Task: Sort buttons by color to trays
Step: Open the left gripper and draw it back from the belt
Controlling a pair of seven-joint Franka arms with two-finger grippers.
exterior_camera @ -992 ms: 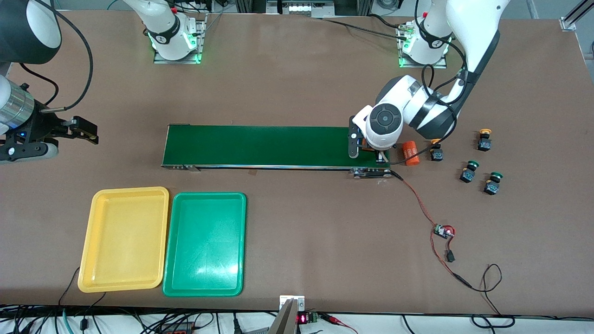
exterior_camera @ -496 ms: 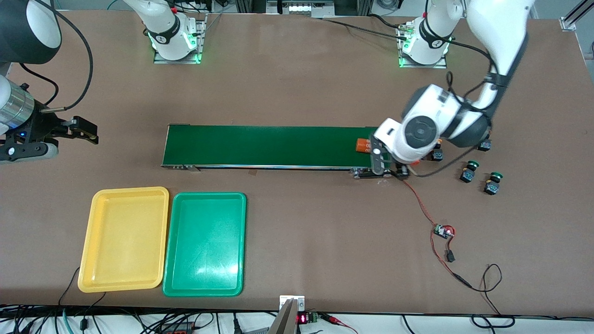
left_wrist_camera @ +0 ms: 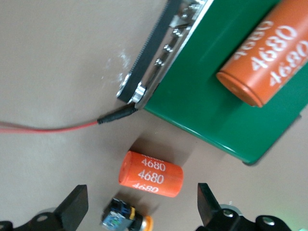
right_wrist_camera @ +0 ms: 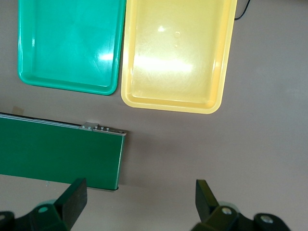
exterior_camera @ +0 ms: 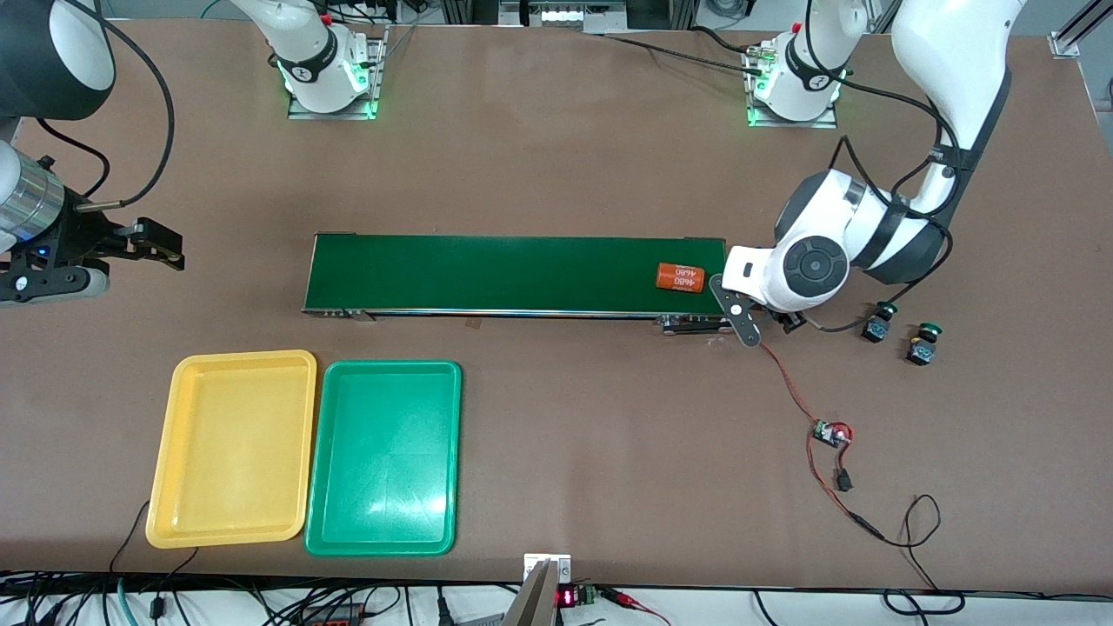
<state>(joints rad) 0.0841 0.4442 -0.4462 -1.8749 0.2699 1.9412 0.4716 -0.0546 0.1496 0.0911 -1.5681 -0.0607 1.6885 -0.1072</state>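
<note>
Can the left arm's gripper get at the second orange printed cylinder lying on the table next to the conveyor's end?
Probably yes. The left gripper hangs open directly over the orange printed cylinder; only a small yellow-capped button lies close beside it.

A tray [exterior_camera: 243, 355] and a second tray [exterior_camera: 391, 365] are set side by side at eight o'clock from the middle of the belt [exterior_camera: 487, 274]. A cylinder [exterior_camera: 680, 277] is laid on the belt's end toward the left arm. A button [exterior_camera: 878, 322] and another button [exterior_camera: 923, 341] are placed at four o'clock of that end.

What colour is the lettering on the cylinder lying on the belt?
White, on the orange cylinder; the left wrist view shows it best.
</note>
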